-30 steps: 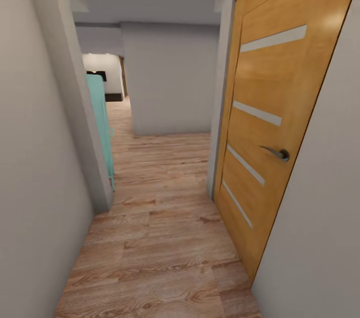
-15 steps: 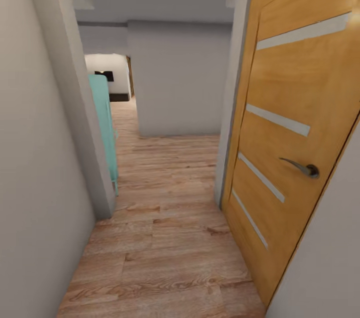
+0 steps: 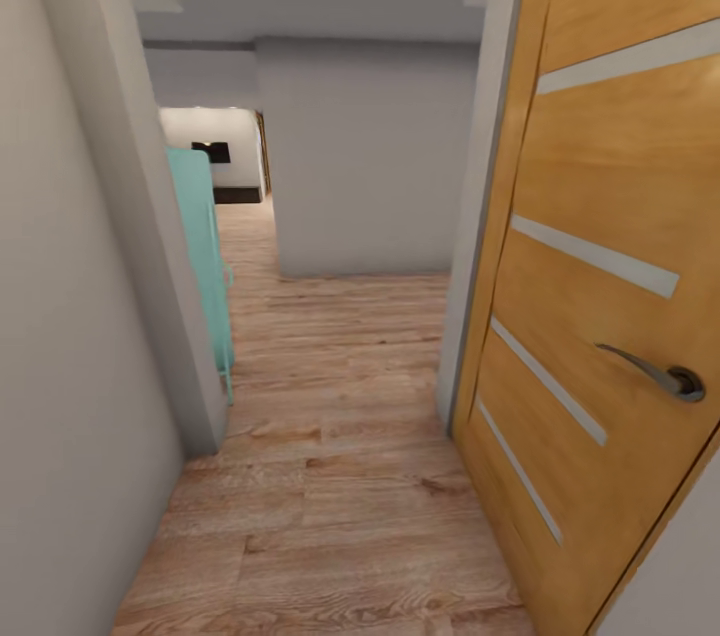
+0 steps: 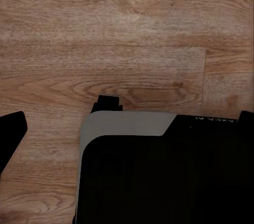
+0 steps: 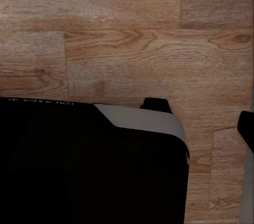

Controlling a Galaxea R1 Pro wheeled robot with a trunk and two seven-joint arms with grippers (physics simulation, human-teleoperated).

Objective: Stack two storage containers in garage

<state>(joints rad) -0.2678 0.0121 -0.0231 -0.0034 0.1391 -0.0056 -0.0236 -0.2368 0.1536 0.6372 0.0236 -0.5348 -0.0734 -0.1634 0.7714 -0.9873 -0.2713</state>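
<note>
Robot in hallway on wood-plank floor (image 3: pixel 330 476), wooden door (image 3: pixel 610 316) alongside; no containers in sight, both moves pending. Claw state: cannot tell, either arm.

1. One wooden door (image 3: pixel 610 266), four pale stripes across it.
2. One metal door handle (image 3: pixel 655 374).
3. One teal panel (image 3: pixel 203 256).
4. One plank floor (image 3: pixel 330 476).

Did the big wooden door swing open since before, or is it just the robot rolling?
No. The wooden door keeps its place against its frame and the wall; everything grew larger together, so the camera rolled forward along the hallway.
</note>
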